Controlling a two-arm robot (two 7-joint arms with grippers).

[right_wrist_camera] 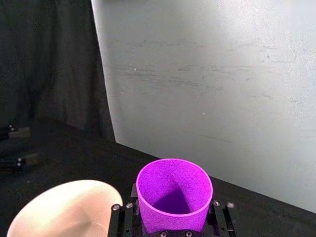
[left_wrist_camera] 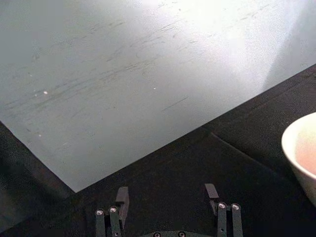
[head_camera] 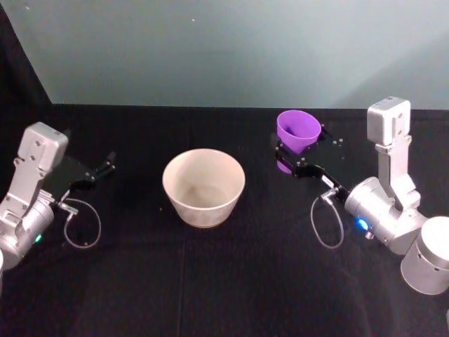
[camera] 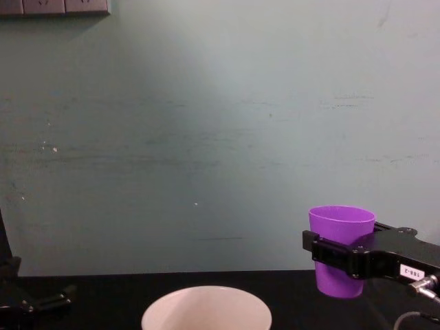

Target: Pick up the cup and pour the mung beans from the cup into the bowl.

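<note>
1 smooth tapered cup point(head_camera: 298, 130), R claw point(head_camera: 302, 146)

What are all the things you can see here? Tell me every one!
cup: one, bright purple, held up off the table on the robot's right, beside the bowl, mouth up.
bowl: one, pale pinkish-white, standing in the middle of the table, between the two arms.
table: one, covered in black cloth.
wall: one, pale grey-green, behind the table.
right gripper: one, black, shut on the cup, on a silver arm.
left gripper: one, black, open and holding nothing, low over the table left of the bowl, on a silver arm.
</note>
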